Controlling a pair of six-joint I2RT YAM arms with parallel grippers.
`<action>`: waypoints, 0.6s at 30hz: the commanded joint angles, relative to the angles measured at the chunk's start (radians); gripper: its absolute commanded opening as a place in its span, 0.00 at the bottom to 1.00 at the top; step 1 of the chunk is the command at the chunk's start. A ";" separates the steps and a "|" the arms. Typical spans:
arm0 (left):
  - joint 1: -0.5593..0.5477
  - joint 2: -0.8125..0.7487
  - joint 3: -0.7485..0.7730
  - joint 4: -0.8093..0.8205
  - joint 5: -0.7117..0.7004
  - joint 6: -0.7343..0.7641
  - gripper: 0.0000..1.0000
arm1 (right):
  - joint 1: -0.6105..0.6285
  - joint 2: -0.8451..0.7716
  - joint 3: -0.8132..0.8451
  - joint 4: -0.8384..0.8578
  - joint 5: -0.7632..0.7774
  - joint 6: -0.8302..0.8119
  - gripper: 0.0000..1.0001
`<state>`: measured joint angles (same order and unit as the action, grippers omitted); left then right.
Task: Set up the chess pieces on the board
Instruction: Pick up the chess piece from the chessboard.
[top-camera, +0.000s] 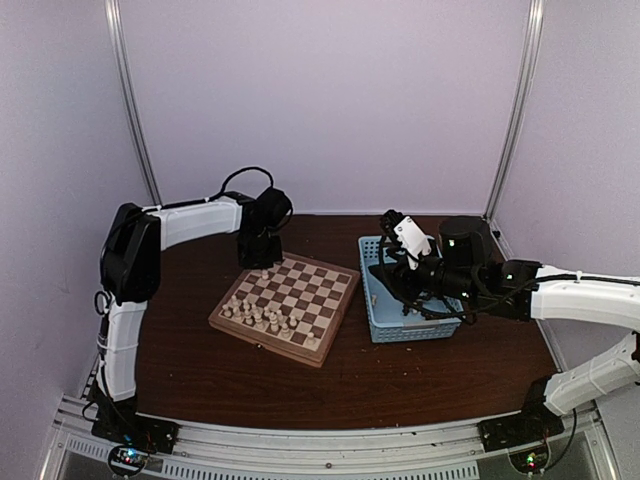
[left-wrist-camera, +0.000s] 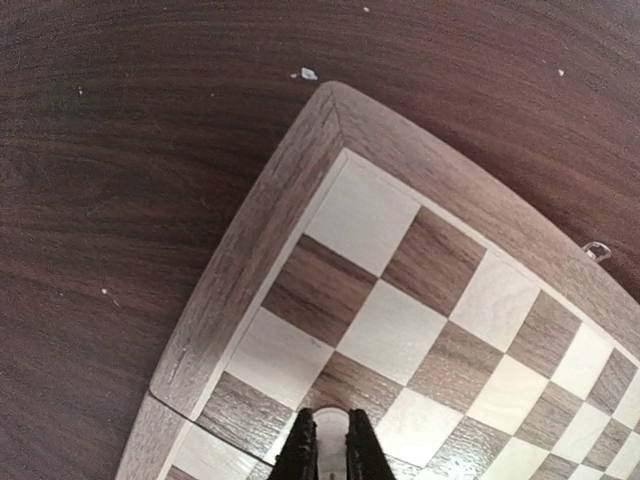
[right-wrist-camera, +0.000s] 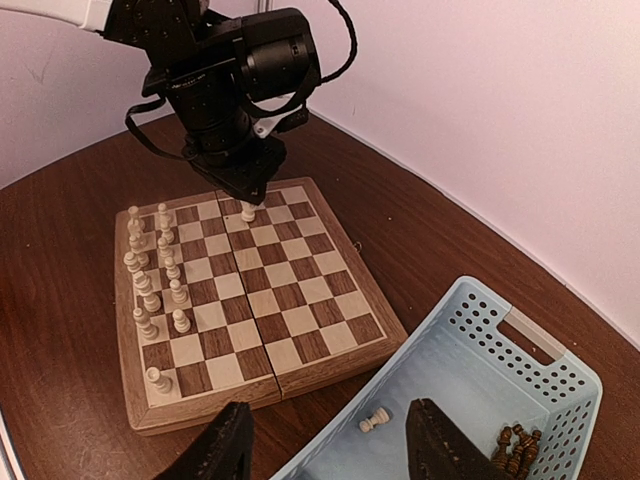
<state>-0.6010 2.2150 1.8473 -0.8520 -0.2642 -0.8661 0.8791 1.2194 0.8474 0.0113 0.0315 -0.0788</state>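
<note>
The board (top-camera: 322, 290) lies at mid-table, with several cream chess pieces (top-camera: 256, 312) standing in two rows along its near-left side (right-wrist-camera: 150, 270). My left gripper (top-camera: 259, 264) reaches down over the board's far-left corner and is shut on a cream piece (left-wrist-camera: 331, 432), whose base shows on a square below the fingers (right-wrist-camera: 247, 212). My right gripper (right-wrist-camera: 330, 410) hangs open over the light-blue basket (right-wrist-camera: 520, 330). Below it a cream pawn (right-wrist-camera: 375, 420) lies on its side. A cluster of dark pieces (right-wrist-camera: 515, 447) sits in the basket's corner.
The basket (top-camera: 378, 292) stands just right of the board, almost touching it. Dark wood table (left-wrist-camera: 120, 200) surrounds the board, with pale walls close behind and on both sides. A small metal clasp (left-wrist-camera: 596, 250) sticks out of the board's edge.
</note>
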 joint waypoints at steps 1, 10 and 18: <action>-0.006 -0.103 -0.003 -0.011 -0.007 0.057 0.03 | -0.006 0.005 0.001 0.006 0.013 0.014 0.55; -0.078 -0.288 -0.052 -0.048 0.142 0.290 0.04 | -0.014 0.017 -0.002 0.033 0.012 0.057 0.55; -0.127 -0.506 -0.313 0.095 0.489 0.405 0.03 | -0.078 0.053 0.009 0.023 0.000 0.130 0.54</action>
<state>-0.7170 1.7885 1.6535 -0.8585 0.0029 -0.5472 0.8391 1.2461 0.8471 0.0288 0.0288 -0.0025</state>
